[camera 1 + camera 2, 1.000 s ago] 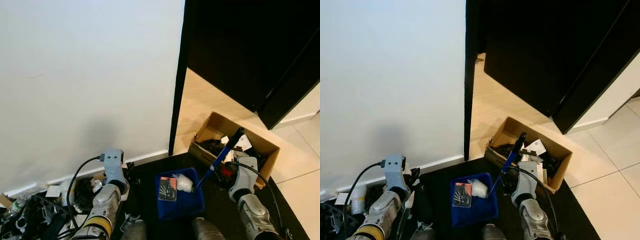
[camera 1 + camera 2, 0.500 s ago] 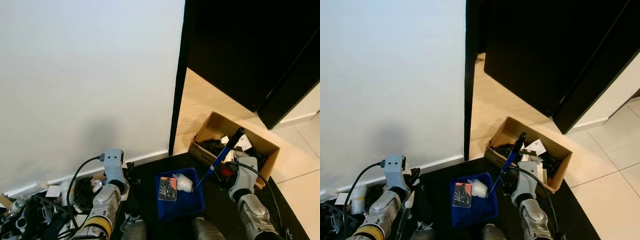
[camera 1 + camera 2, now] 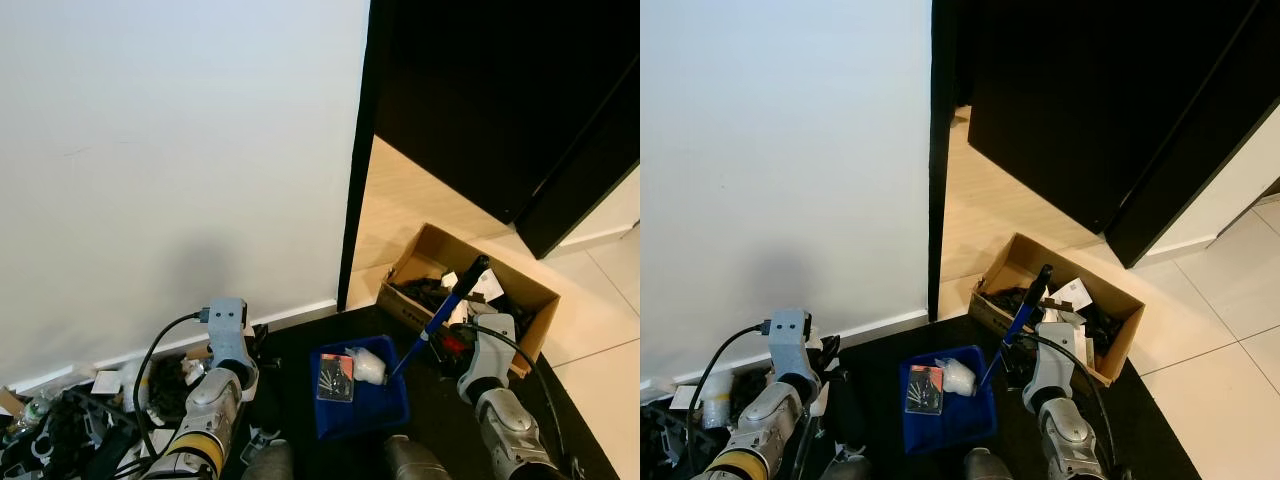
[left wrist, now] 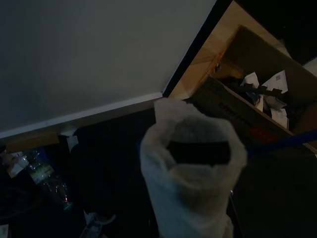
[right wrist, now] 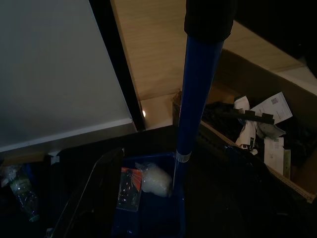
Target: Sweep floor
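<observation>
While a white wall point(image 3: 180, 150) rises behind it, the robot stands over a blue dustpan point(image 3: 360, 400) on a black mat point(image 3: 440, 410), the landmark for what lies around it. Far to the dustpan's left, at the foot of the wall, sits a clutter of bottles point(image 3: 30, 410), cables and dark gear. Nearer on that side, the left gripper point(image 4: 190, 163) is raised above the floor with a whitish bag-like sleeve point(image 4: 193, 178) in front of its wrist camera; whether its fingers are spread or closed cannot be told. Inside the dustpan lie a small red-and-black packet point(image 3: 335, 377) and, just to its right, a crumpled white wad point(image 3: 366, 367). From the dustpan's right rear corner a blue handle point(image 3: 432, 322) with a black grip point(image 3: 472, 272) slants up and to the right. Beside that handle is the right gripper point(image 3: 452, 345), its fingers open and not clamped on the handle. Beyond the dustpan to the right, an open cardboard box point(image 3: 430, 250) holding papers and dark scraps rests at the mat's edge, on pale wooden flooring point(image 3: 410, 200) below a black door point(image 3: 500, 90).
</observation>
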Tool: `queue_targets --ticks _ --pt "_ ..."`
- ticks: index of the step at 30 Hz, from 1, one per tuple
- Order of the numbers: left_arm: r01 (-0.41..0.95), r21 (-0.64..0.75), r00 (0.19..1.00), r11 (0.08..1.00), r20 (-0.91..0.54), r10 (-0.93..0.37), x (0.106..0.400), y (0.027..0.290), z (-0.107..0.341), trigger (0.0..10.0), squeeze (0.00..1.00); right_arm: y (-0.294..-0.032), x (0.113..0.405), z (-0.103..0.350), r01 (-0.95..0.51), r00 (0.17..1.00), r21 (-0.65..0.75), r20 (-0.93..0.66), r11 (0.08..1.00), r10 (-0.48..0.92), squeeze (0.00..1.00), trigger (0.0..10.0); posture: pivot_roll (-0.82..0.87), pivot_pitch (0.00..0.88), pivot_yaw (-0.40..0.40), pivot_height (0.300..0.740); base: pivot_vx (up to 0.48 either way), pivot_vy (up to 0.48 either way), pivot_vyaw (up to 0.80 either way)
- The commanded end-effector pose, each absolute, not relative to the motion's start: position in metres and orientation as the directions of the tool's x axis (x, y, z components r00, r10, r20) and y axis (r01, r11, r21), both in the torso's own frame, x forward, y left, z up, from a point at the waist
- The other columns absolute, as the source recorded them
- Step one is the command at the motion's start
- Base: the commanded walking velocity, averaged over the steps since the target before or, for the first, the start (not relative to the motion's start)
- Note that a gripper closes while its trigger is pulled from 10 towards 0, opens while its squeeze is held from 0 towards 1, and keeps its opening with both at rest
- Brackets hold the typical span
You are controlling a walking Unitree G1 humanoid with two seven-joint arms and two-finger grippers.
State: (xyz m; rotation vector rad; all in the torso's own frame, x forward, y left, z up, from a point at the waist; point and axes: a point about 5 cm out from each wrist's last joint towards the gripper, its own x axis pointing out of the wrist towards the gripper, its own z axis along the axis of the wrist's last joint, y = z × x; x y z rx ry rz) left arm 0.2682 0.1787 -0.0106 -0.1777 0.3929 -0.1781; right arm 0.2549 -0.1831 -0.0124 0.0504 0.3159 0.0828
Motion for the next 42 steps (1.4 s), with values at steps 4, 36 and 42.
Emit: queue_targets --ticks 4,36,42 --pt "0.124 -0.218 0.896 0.968 -0.394 -0.203 0.2618 0.1776 -0.0177 10.0 0.00 -0.1857 0.2499 -0.0180 -0.059 0.937 0.068 -0.340 0.996 0.079 0.00 10.0 0.03 0.165 -0.013 0.740 0.000 0.000 0.00" --pt "0.123 -0.218 0.895 0.968 -0.396 -0.204 0.2606 0.1766 -0.0188 10.0 0.00 -0.1867 0.2486 -0.0189 -0.058 0.936 0.068 -0.343 0.996 0.078 0.00 10.0 0.03 0.157 -0.015 0.740 0.000 0.000 0.00" --pt "0.124 -0.218 0.896 0.968 -0.395 -0.204 0.2606 0.1766 -0.0187 10.0 0.00 -0.1867 0.2484 -0.0190 -0.058 0.936 0.068 -0.343 0.996 0.078 0.00 10.0 0.03 0.161 -0.014 0.740 0.000 0.000 0.00"
